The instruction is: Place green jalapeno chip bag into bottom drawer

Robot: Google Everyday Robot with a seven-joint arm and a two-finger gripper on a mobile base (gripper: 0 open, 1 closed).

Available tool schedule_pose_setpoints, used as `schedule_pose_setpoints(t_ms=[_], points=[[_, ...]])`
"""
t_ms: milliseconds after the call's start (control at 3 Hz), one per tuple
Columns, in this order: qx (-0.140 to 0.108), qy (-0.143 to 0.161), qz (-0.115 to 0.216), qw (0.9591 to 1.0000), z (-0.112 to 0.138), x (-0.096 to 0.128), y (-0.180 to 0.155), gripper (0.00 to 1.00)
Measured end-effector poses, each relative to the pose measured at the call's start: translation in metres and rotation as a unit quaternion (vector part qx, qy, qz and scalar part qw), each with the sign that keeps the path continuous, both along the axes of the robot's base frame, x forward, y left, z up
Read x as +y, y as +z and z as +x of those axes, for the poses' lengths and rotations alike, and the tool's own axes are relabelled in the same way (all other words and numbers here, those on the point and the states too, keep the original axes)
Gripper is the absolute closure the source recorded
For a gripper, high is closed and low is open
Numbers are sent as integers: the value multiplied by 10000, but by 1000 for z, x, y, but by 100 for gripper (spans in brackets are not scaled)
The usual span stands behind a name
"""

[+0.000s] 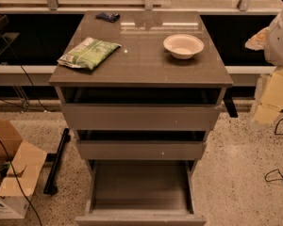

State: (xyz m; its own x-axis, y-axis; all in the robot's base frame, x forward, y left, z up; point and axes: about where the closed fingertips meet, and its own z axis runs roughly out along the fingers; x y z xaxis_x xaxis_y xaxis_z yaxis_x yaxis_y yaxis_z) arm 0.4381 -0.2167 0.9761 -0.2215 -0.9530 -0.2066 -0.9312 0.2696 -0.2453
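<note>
Tabletop (141, 60) holds the green jalapeno chip bag (88, 53), not yet picked up. The bottom drawer (140, 183) is open. The gripper (260, 39) is far right; it is open.

Cabinet top (141, 67): bag (88, 53) near the left edge, bowl (183, 46) over to the right, packet (107, 17) at the back; gripper (257, 39) hangs off its right side.

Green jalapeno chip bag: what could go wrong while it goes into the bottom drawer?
The green jalapeno chip bag lies at the tabletop's front-left edge; a nudge may push it off.
Two partly open drawers sit above the bottom drawer; the bag might land in one.
The gripper is at the right edge; reaching across may hit the white bowl.
</note>
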Motion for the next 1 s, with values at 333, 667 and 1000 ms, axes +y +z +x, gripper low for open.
schedule_pose_setpoints(t_ms=[333,667,1000], points=[[0,0,0,10000,0,0,0,0],[-267,263,137,9992,21,28,5,0],[-544,672,464,9952,55,76,14,0]])
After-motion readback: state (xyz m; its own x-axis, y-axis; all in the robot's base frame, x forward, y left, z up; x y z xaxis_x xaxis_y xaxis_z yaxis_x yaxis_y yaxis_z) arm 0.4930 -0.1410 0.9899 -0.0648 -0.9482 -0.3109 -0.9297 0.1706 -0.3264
